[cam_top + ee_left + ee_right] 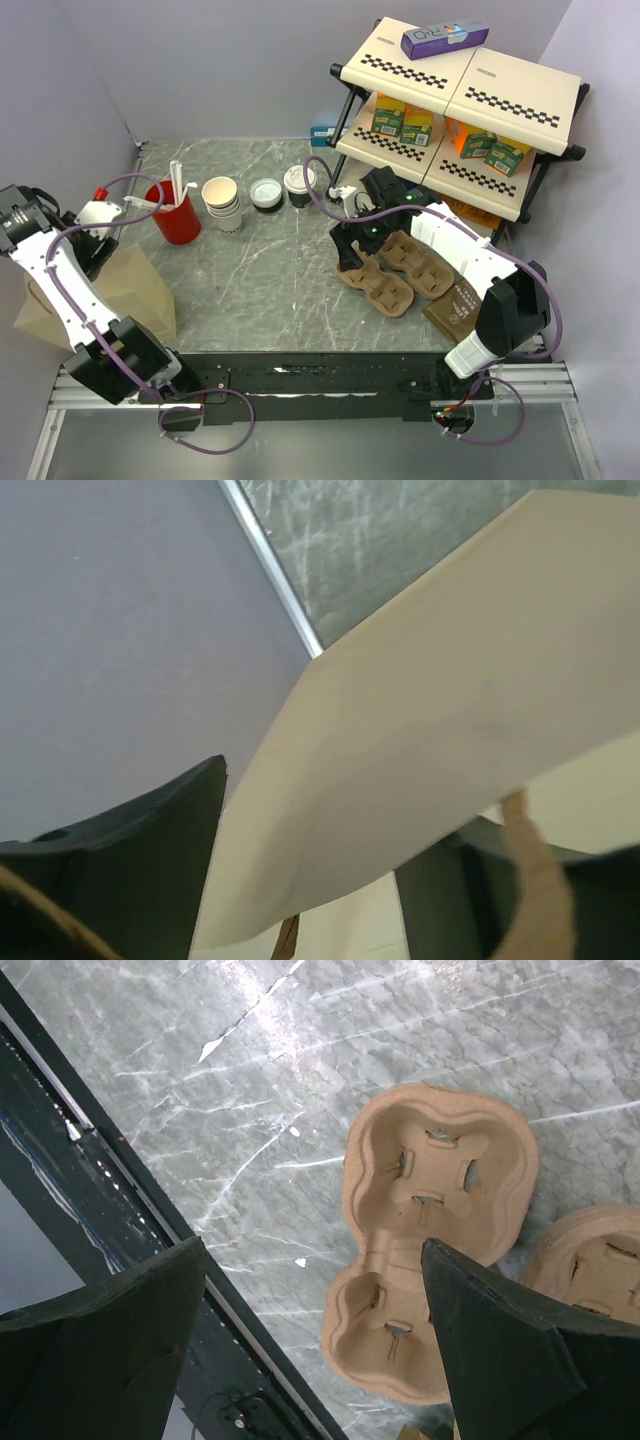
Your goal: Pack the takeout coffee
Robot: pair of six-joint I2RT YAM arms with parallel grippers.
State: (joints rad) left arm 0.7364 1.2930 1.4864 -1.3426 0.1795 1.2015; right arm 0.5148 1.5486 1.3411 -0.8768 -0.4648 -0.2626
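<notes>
The left gripper [335,810] is seen with its fingers set apart on either side of one wall of a tan paper bag [450,680]. Whether the paper is actually pinched cannot be told. A brown paper handle [535,870] is seen beside the right-hand finger.

The right gripper [312,1247] is held wide, with nothing between its fingers, above the marbled table [250,1070]. It is placed just beside a moulded pulp cup carrier [430,1200]. A second carrier [590,1260] lies just beside the first, and the black rail [110,1200] of the table's near edge runs under the left-hand finger.

The takeout coffee [299,185] is found at the far side of the table, well apart from both grippers. It is stood upright, its long axis vertical and its white lid on top.

To its left a low white-rimmed round piece [266,192], a stack of cream cups [222,205] and a red cup [178,218] holding white sticks are ranged in a row. These lie between the coffee and the left gripper. To its right the legs of a shelf unit [460,85] are planted. A purple cable [325,203] loops just beside the coffee, between it and the right gripper.

The coffee, the cups and the shelf are shown by the top view alone. The bag wall between the fingers is shown only by the left wrist view, and the slots in the carrier's pockets most clearly by the right wrist view.
</notes>
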